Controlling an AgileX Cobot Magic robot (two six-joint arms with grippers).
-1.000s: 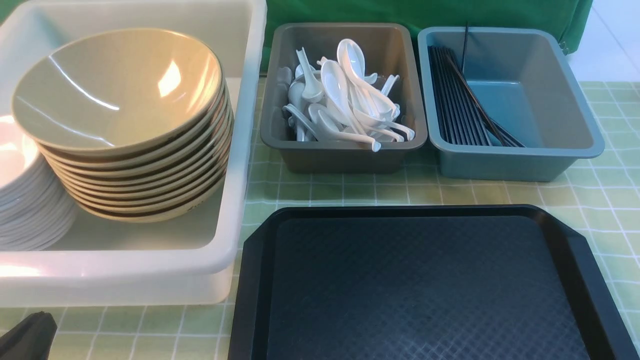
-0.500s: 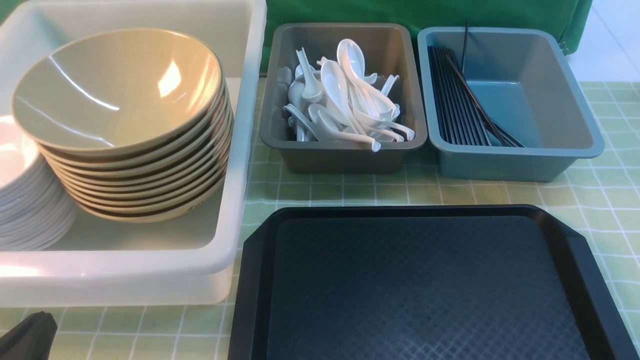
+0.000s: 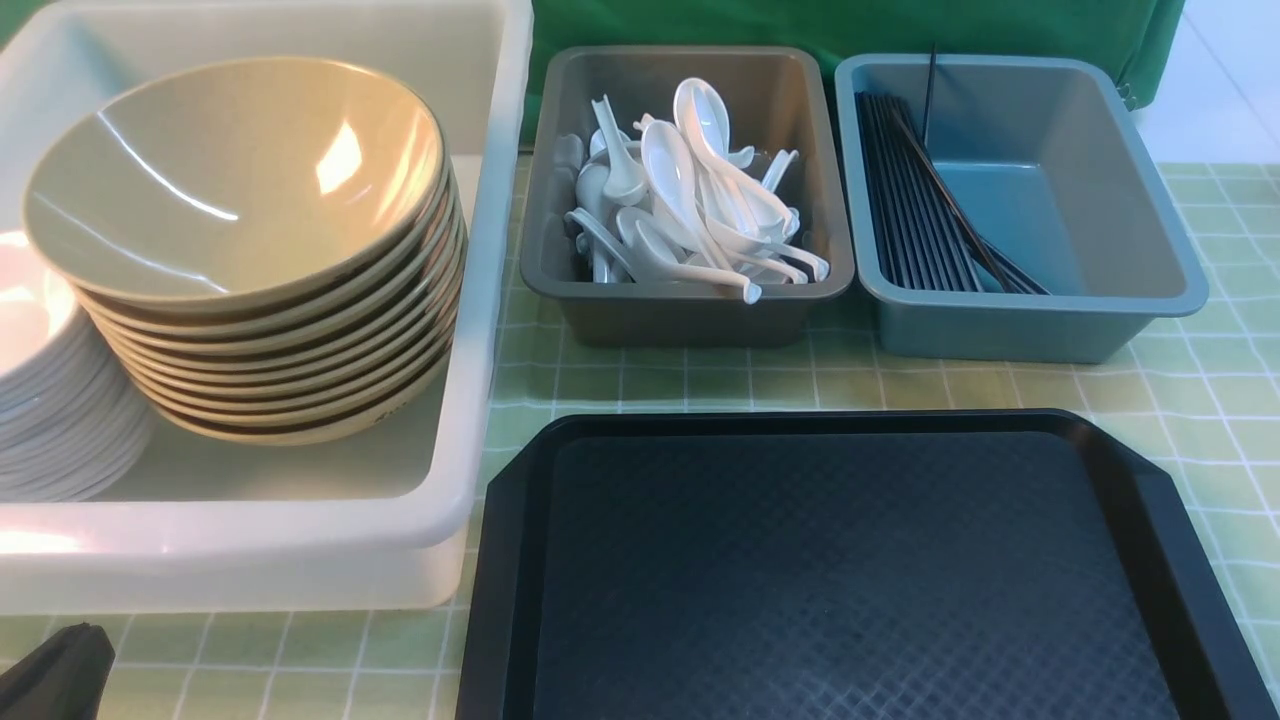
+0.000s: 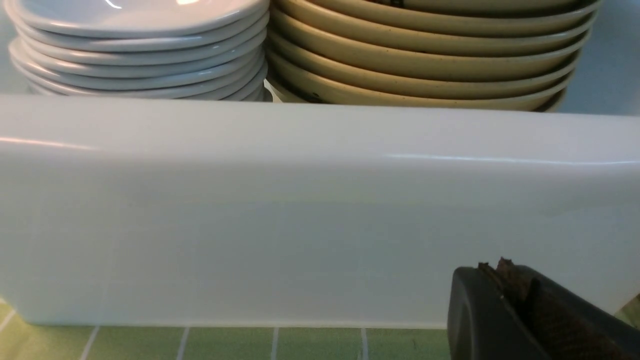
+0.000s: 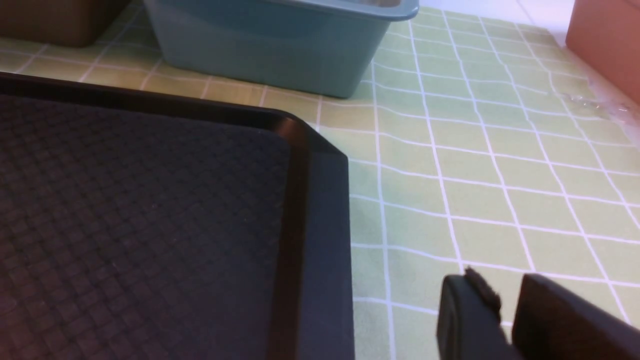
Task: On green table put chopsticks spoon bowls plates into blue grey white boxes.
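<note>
Bowls [image 3: 240, 250] and plates [image 3: 45, 400] sit stacked in the white box [image 3: 480, 300], upper left of frame. Left gripper [image 4: 505, 280], closed and empty, sits just outside its wall. Right gripper [image 5: 505, 300], slightly parted, holds nothing beside the black tray [image 3: 850, 570].

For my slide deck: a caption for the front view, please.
Bowls and plates in the white box, spoons in grey, chopsticks in blue, tray bare.
</note>
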